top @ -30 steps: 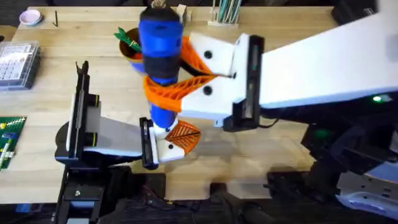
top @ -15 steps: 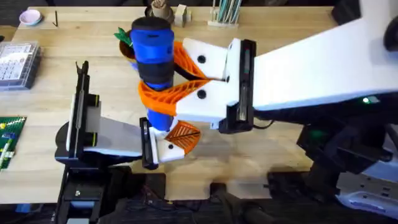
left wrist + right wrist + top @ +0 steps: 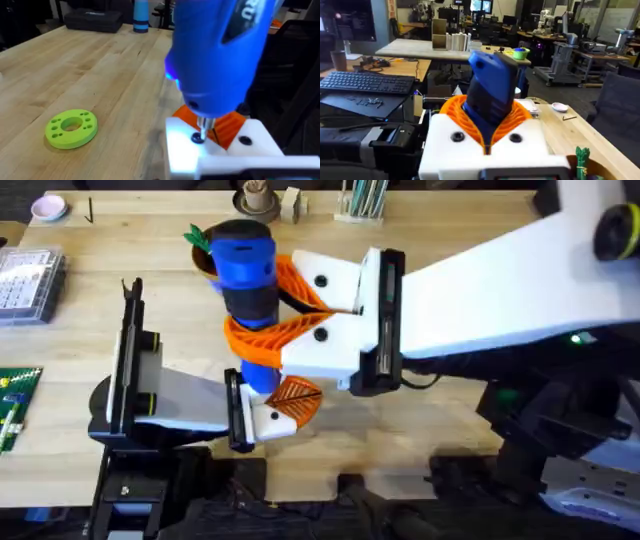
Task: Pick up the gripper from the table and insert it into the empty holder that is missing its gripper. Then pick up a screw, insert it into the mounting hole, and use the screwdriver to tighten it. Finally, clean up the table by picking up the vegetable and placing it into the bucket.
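Observation:
My right gripper [image 3: 255,302] is shut on the blue screwdriver [image 3: 245,275], which stands nearly upright between its orange ribbed pads [image 3: 520,117]. The screwdriver [image 3: 220,55] has its metal bit on a dark screw [image 3: 198,138] in the white holder [image 3: 182,150]. The orange gripper [image 3: 227,127] sits against the holder; it is also the orange wedge [image 3: 297,396] at the tip of my left gripper [image 3: 272,408]. The orange-brown bucket [image 3: 203,265] stands just behind the screwdriver, a green toy vegetable [image 3: 204,240] sticking out of it. The yellow vegetable is out of view.
A flat green disc [image 3: 71,129] lies on the wood beside the holder. A clear parts box [image 3: 27,280] and a green plate [image 3: 15,405] sit at the table's left edge. A pink bowl [image 3: 47,207] and a rack of sticks [image 3: 362,200] line the far edge.
My right arm has shifted slightly left with the screwdriver, which now stands straighter over the holder. The left arm has not moved.

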Robot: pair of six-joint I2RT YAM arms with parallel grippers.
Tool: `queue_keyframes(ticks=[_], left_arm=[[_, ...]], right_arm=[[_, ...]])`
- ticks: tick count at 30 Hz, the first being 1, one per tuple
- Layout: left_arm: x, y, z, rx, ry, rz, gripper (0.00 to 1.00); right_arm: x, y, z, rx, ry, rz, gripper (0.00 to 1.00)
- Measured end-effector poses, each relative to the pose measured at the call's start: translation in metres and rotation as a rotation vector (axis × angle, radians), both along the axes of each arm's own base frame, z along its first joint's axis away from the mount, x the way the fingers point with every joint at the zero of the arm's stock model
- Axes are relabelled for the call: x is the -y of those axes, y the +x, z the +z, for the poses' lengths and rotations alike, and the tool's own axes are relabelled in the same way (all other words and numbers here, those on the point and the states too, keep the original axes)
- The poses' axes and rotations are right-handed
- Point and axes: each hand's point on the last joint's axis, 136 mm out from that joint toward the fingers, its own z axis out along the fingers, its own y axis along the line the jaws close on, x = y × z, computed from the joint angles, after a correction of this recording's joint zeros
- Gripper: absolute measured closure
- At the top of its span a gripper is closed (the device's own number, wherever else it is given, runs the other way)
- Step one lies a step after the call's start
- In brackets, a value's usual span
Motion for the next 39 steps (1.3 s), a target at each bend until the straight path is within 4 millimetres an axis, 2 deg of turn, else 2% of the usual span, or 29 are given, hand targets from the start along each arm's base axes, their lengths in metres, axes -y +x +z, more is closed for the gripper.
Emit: queue_keyframes(ticks=[28, 39], left_arm=[[0.000, 0.000, 0.000, 0.000, 0.000, 0.000, 0.997], [0.000, 0.000, 0.000, -0.008, -0.002, -0.001, 0.997]], right_arm=[[0.003, 0.003, 0.002, 0.002, 0.002, -0.013, 0.980], [0.000, 0.006, -0.008, -0.021, -0.029, -0.014, 0.980]])
